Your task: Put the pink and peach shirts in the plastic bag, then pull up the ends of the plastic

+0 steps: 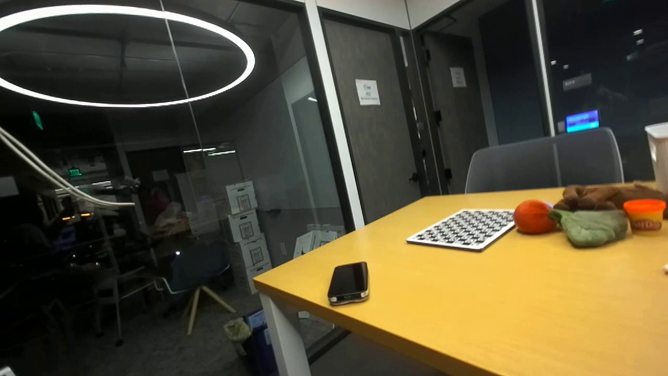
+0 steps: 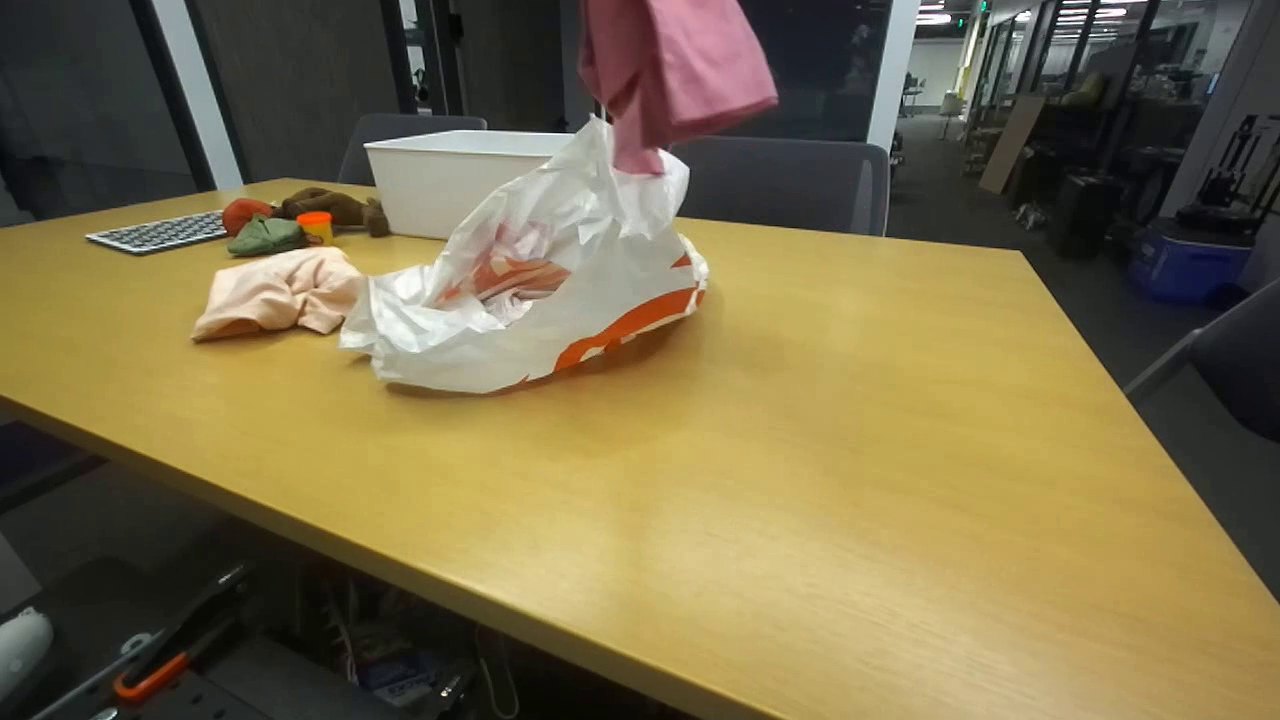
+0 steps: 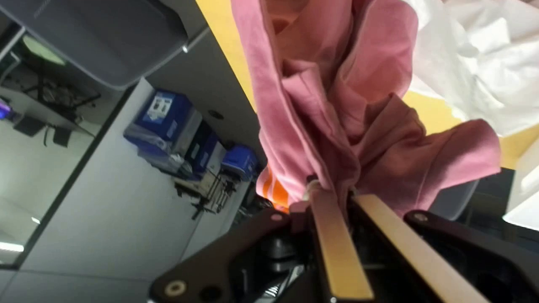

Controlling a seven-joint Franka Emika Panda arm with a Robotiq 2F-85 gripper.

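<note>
The pink shirt [image 2: 690, 80] hangs at the top of an exterior view, above the plastic bag's raised edge. Its lower tip overlaps the bag's edge in that view; I cannot tell if they touch. In the wrist view the gripper [image 3: 335, 191] is shut on the pink shirt [image 3: 311, 105], which bunches between the fingers. The white plastic bag [image 2: 620, 260] with orange print lies on the table, opening toward the peach shirt, with orange-pink material showing inside. The bag [image 3: 484, 63] also shows in the wrist view. The peach shirt [image 2: 280, 290] lies crumpled on the table beside the bag.
A white bin [image 2: 450, 185] stands behind the bag. A patterned board [image 1: 464, 230], an orange-red round toy [image 1: 535, 216], a green toy [image 1: 595, 227], a small tub [image 1: 645, 219] and a brown plush [image 2: 340, 208] sit nearby. A phone [image 1: 348, 282] lies near the table edge.
</note>
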